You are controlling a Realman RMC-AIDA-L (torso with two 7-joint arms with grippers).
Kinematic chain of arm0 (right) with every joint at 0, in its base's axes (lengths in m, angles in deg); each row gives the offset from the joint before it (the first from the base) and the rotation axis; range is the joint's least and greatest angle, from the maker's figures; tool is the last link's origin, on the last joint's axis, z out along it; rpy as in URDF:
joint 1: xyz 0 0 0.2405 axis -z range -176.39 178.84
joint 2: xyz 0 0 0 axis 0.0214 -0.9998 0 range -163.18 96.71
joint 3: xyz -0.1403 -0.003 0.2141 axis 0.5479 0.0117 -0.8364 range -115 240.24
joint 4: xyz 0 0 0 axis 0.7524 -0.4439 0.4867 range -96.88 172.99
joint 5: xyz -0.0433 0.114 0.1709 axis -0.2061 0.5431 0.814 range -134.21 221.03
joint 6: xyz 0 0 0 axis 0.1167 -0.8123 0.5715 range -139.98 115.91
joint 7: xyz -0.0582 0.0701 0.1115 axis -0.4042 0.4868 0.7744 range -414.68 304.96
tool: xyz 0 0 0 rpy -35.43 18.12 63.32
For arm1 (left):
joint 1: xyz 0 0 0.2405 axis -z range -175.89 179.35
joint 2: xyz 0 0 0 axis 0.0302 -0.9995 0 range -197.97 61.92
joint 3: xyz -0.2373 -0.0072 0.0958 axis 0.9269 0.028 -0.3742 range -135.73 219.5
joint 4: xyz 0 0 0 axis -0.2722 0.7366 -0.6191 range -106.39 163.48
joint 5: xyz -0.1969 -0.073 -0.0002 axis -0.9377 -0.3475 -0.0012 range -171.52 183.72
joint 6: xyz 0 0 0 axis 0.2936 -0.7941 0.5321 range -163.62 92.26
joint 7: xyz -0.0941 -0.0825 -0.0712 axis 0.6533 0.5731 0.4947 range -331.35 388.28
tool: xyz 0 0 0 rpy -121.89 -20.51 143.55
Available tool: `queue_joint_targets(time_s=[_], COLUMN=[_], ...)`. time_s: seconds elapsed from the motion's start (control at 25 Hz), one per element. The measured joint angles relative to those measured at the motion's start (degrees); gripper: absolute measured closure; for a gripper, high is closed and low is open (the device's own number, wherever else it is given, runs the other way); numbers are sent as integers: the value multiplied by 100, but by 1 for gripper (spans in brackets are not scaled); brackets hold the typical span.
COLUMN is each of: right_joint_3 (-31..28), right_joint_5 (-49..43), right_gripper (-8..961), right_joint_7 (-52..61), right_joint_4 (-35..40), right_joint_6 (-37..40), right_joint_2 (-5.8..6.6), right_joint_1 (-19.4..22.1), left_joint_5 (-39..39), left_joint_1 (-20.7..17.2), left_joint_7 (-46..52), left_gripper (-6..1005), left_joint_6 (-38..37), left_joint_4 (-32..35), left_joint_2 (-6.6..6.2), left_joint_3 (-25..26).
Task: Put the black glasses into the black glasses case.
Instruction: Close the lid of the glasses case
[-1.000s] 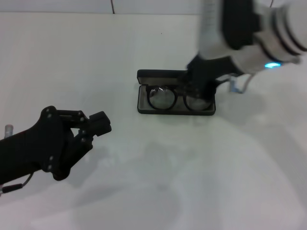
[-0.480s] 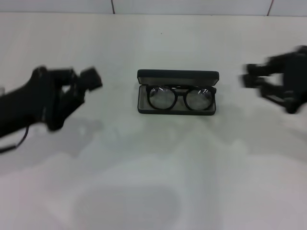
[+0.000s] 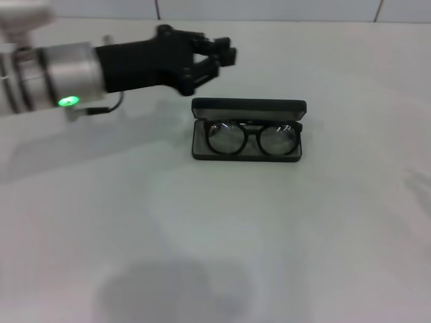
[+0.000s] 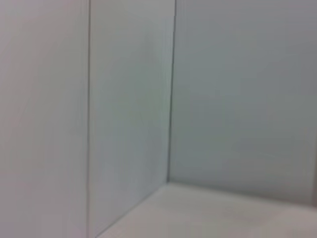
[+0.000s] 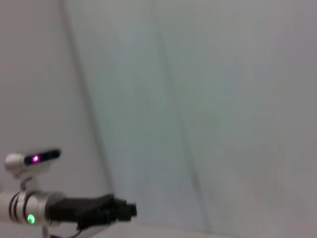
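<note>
The black glasses case (image 3: 248,106) lies open at the table's middle, its lid standing up along the far side. The black glasses (image 3: 252,138) lie inside it on the grey lining, lenses facing up. My left gripper (image 3: 226,54) reaches in from the left and hovers just behind and to the left of the case lid, shut and empty, apart from the case. It also shows far off in the right wrist view (image 5: 129,210). My right gripper is out of view. The left wrist view shows only walls and a strip of the table.
The white table (image 3: 222,242) spreads wide around the case. A white tiled wall (image 3: 269,8) runs along the table's far edge.
My left arm has swung from the near left up and rightward to just behind the case. My right arm has drawn away from the case and left the head view.
</note>
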Motion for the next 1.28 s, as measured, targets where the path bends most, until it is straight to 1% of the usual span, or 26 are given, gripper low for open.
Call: queue_joint_targets(time_s=[0.08, 0.16, 0.2, 0.28, 0.36, 0.44, 0.52, 0.6, 0.64, 0.68, 0.72, 0.8, 0.88, 0.92, 1.0, 1.12, 1.28], right_joint_3=[-465, -818, -903, -945, -836, -609, -419, -368, -364, -367, -363, -300, -250, -247, -244, -219, -197], right_joint_5=[-219, -478, -567, -675, -701, -704, -704, -711, -809, -854, -921, -1008, -1049, -1058, -1070, -1101, -1140], right_gripper=[800, 800, 800, 800, 799, 799, 799, 799, 799, 799, 799, 799, 799, 799, 800, 801, 801], right_joint_7=[-147, -239, -269, -328, -373, -490, -614, -647, -664, -667, -669, -665, -649, -648, -651, -678, -687], right_joint_4=[-413, -668, -748, -889, -1008, -1107, -1143, -1147, -1152, -1155, -1156, -1171, -1204, -1214, -1223, -1274, -1382], right_joint_6=[183, 280, 297, 315, 327, 332, 298, 279, 232, 208, 139, -19, -159, -213, -317, -506, -604], right_joint_2=[7, 11, 12, 13, 14, 13, 9, 8, 11, 12, 14, 11, 11, 11, 13, 15, 16], right_joint_1=[-38, -55, -54, -66, -121, -226, -317, -355, -501, -553, -646, -826, -978, -1020, -1058, -1146, -1260], left_joint_5=[348, 672, 804, 907, 889, 824, 744, 659, 614, 537, 477, 260, 107, 32, -84, -331, -718], left_joint_1=[199, 354, 398, 415, 355, 257, 150, 16, -100, -237, -460, -954, -1304, -1420, -1524, -1536, -1267], left_joint_7=[8, 13, 12, -22, -70, -85, -87, -84, -54, -7, 74, 290, 510, 609, 709, 607, 327], left_gripper=[817, 818, 819, 819, 820, 821, 822, 822, 822, 822, 822, 823, 823, 823, 823, 823, 824], left_joint_6=[495, 854, 946, 1016, 989, 863, 593, 286, 171, 132, 126, 250, 474, 618, 950, 1494, 2113], left_joint_4=[-19, -39, -38, -43, -66, -66, -27, 65, 156, 300, 473, 949, 1331, 1483, 1611, 1562, 1200], left_joint_2=[105, 249, 312, 392, 409, 414, 415, 418, 422, 429, 437, 448, 451, 454, 455, 456, 456], left_joint_3=[-1, -1, 0, -4, -7, -11, -15, -49, -108, -221, -382, -892, -1407, -1675, -2079, -2543, -2893])
